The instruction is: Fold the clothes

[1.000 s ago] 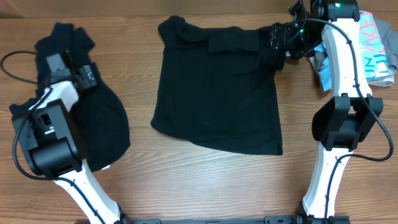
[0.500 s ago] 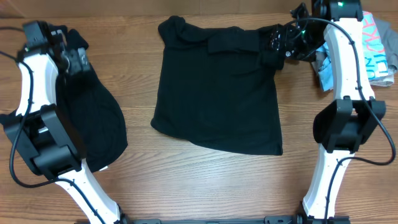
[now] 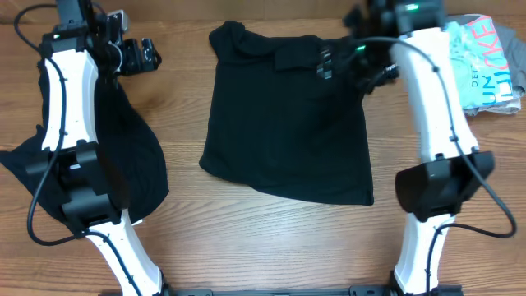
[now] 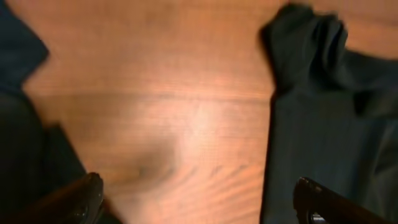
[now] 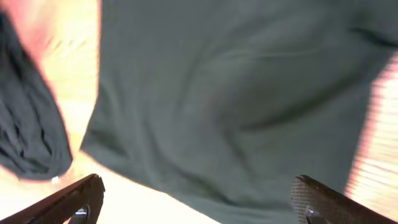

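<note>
Overhead view. A black shirt (image 3: 288, 123) lies spread on the wooden surface (image 3: 246, 247), its top edge bunched and a sleeve turned inward. A second black garment (image 3: 123, 164) lies heaped at the left, under the left arm. The left pincer (image 3: 141, 57) hangs over bare wood between the two garments; the right pincer (image 3: 329, 62) hangs over the shirt's upper right part. Printed clothes (image 3: 485, 66) sit at the far right. The step in hand appears to be moving the right pincer toward the shirt's lower left corner; a good fold would want each pincer at a matching corner, gripping both layers.

Left wrist view. The left pincer (image 4: 199, 199) is spread wide and empty, with the shirt's bunched corner (image 4: 311, 37) ahead and to one side. It would probably need to shift toward that corner before closing.

Right wrist view. The right pincer (image 5: 198, 199) is likewise spread and empty above blurred fabric (image 5: 236, 93); contact cannot be judged.
</note>
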Controlling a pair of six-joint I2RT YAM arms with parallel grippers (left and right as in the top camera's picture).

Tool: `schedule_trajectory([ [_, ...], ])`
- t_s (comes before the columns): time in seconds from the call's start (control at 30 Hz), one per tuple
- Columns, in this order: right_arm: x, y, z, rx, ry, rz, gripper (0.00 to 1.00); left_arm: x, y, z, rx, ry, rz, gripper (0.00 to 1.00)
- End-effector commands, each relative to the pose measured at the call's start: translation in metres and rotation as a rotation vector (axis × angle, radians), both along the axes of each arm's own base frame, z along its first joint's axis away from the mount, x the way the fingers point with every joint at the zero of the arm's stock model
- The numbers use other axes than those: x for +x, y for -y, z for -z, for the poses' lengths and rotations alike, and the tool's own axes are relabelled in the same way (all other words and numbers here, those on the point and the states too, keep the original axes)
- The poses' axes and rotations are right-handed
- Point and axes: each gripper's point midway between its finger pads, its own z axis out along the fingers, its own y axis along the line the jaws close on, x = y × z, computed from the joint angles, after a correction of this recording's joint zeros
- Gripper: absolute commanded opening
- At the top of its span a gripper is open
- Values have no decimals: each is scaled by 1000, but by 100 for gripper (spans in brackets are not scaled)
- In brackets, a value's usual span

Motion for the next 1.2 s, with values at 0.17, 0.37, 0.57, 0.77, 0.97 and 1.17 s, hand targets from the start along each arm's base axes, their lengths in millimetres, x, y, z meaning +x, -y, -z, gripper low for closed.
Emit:
schedule_trajectory([
  [0.17, -42, -85, 40, -29, -55, -109, 100, 7, -28, -12, 39, 57, -37, 100],
  [0.37, -90, -142, 81, 16, -137, -248, 100, 1, -60, -11, 59, 47, -103, 100],
  [0.57, -105, -205, 110, 19, -31, -227, 96, -11, -93, -8, 55, 27, -167, 100],
  [0.77, -108, -239, 121, 0, 94, -185, 81, -19, -107, -6, 50, 9, -198, 100],
  [0.97, -118, -262, 133, -9, 156, -213, 73, -21, -108, -5, 48, 4, -200, 100],
  [1.17, -121, -264, 171, -48, 113, -215, 68, -21, -108, -3, 47, 0, -200, 100],
])
